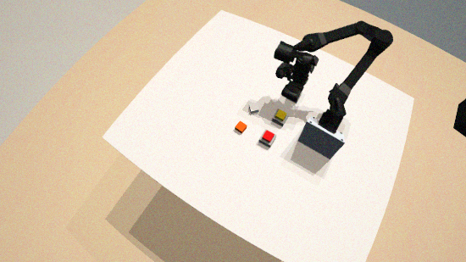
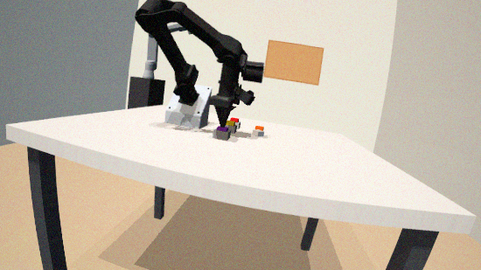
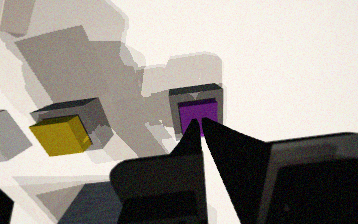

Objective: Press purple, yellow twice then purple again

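The purple button (image 2: 223, 130) (image 3: 192, 111) sits in a grey housing, and its cap lies right under my fingertips. My gripper (image 1: 291, 96) (image 2: 222, 122) (image 3: 199, 123) is shut, holds nothing and points straight down, with its tips meeting the purple cap. In the top view the gripper hides the purple button. The yellow button (image 1: 280, 115) (image 2: 231, 125) (image 3: 61, 135) stands one place over, towards the robot's base, free of the gripper.
A red button (image 1: 268, 136) (image 2: 234, 120) continues the row beyond the yellow one. An orange block (image 1: 241, 126) (image 2: 259, 128) and a small grey block (image 1: 253, 109) lie beside the buttons. The robot's base box (image 1: 321, 141) stands close to the red button.
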`<control>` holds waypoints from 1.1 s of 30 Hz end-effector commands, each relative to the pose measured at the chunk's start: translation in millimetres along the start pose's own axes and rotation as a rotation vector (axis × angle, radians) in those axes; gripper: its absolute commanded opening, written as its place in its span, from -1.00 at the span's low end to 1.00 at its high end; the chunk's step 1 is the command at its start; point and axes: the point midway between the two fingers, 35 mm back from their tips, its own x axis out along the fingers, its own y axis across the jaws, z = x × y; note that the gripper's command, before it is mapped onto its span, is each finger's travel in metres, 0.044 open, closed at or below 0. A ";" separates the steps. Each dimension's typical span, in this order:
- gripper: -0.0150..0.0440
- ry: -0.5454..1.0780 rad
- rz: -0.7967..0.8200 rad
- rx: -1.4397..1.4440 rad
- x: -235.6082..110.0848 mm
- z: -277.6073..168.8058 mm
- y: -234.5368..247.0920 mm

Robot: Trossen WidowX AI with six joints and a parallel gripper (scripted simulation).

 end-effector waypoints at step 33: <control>0.86 -0.007 0.029 -0.006 -98.9 75.8 305.1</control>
